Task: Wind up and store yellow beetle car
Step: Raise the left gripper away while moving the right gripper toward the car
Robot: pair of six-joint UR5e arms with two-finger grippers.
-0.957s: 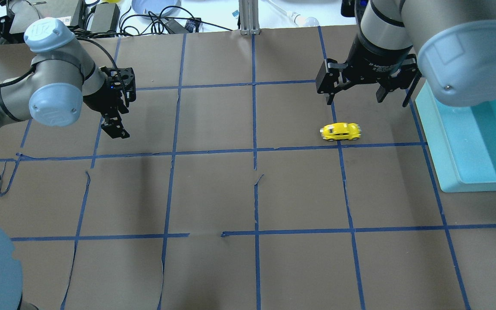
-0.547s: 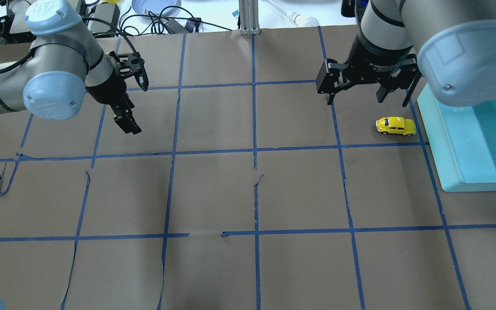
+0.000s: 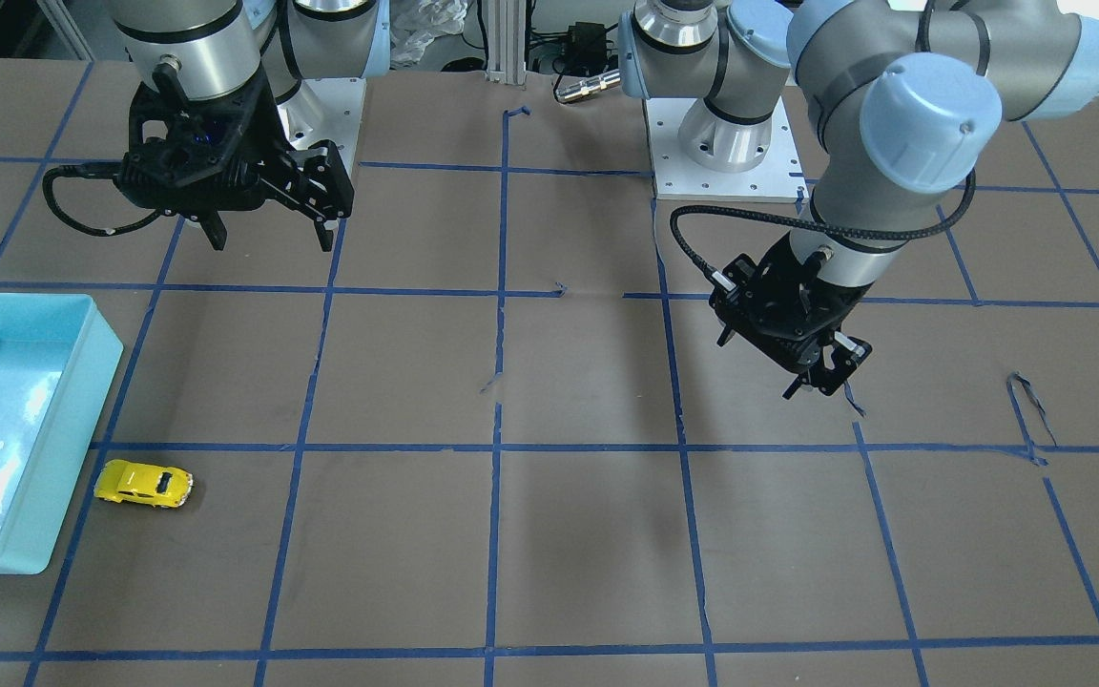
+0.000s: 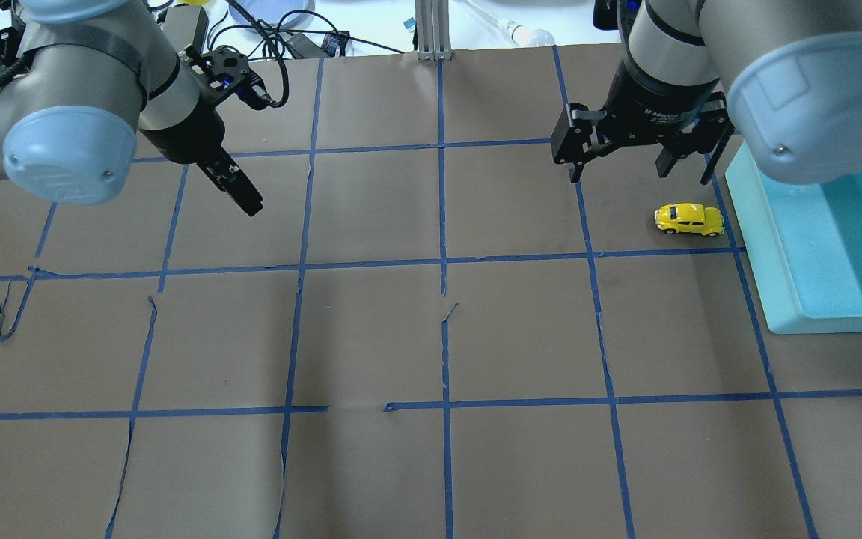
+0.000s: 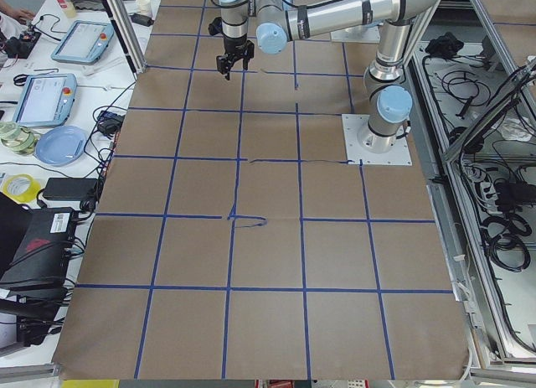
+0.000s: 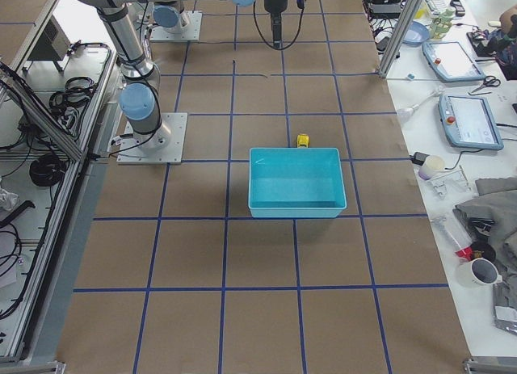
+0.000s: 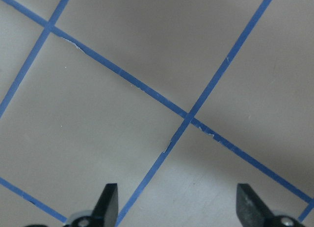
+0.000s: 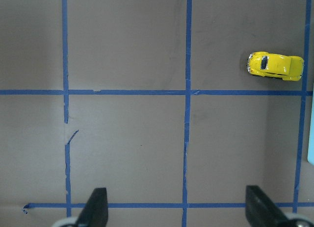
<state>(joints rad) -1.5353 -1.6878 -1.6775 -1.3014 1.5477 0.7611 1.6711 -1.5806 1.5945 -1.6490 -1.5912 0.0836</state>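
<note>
Car [image 4: 689,219] sits upright on its wheels in the right half of the surface [image 4: 371,337], nearer the operators' edge than the robot's. It lies lengthwise along a blue tape line [image 4: 655,253], which runs on its robot side. One end is just beside the long wall of a teal bin [image 4: 756,247]. My right wrist view shows a thin strip of brown paper between car and bin wall.

Right gripper [image 4: 637,174] hangs above the surface, well apart from the car, its fingers spread wide with only air between them. Bare paper and tape lie under it. White print [image 4: 659,116] on its body: I read "Adaptive" and no more.

Left gripper [image 3: 815,386] hangs over the left half, far from the car. My left wrist view shows its fingertips [image 7: 109,203] wide apart over a tape crossing, holding nothing.

The surface is brown paper gridded in blue tape; the tape is torn and lifted in places. Beyond the operators' edge are an aluminium post [image 4: 431,30], cables, a blue plate [image 5: 60,144] and two tablets with writing too small to read.
</note>
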